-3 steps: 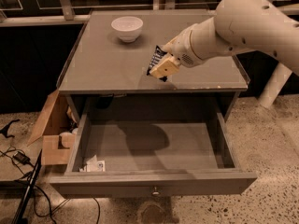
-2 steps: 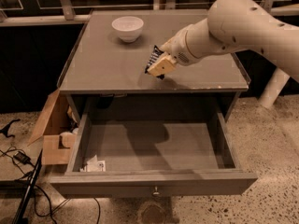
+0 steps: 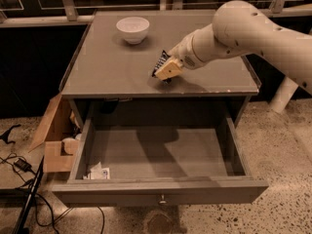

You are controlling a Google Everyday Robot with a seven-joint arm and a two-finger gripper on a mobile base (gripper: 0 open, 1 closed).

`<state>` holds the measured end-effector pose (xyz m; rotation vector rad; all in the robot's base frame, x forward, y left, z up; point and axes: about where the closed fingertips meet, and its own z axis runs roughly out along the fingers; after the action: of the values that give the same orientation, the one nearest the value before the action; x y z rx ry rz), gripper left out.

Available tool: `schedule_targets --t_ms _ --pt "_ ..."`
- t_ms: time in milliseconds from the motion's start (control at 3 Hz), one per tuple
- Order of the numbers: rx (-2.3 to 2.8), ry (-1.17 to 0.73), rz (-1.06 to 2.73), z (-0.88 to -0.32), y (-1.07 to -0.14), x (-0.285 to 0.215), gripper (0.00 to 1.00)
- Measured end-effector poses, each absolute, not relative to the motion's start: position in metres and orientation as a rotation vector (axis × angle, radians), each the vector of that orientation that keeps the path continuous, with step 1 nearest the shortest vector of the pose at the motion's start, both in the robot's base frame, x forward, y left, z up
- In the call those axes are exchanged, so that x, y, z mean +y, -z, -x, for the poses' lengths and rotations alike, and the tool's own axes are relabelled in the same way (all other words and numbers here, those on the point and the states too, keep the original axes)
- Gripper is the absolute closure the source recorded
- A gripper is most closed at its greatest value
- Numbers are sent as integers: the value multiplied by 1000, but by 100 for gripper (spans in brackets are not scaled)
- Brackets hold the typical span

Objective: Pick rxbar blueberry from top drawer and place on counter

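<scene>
I am watching the counter first, because the work is now happening there and not in the drawer. The drawer is standing wide open below, and only a white paper scrap is lying in its front left corner; I am seeing no bar inside it.

The arm is reaching in from the right over the counter. Compared with a second ago it is drifting a little to the left and seems to be sinking, so the gripper is now hanging very low over the front right part of the counter, with its shadow just under it. The jaws are holding the bar, which is standing tilted between them, its dark end pointing up and left. I cannot tell if its lower edge is already touching the surface.

I am judging that the pick is done and the placing is nearly finishing; the release is not yet made. The bowl is standing well apart, at the back.
</scene>
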<state>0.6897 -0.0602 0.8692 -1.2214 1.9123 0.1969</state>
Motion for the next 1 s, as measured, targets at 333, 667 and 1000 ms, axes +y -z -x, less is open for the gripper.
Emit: schedule_targets --t_ms 333,667,1000 --pt "1935 -212 1204 -698 -856 -62 100" --pt "1950 -227 1197 -703 -844 -61 100" --pt "1950 -227 1197 -703 -844 -61 81"
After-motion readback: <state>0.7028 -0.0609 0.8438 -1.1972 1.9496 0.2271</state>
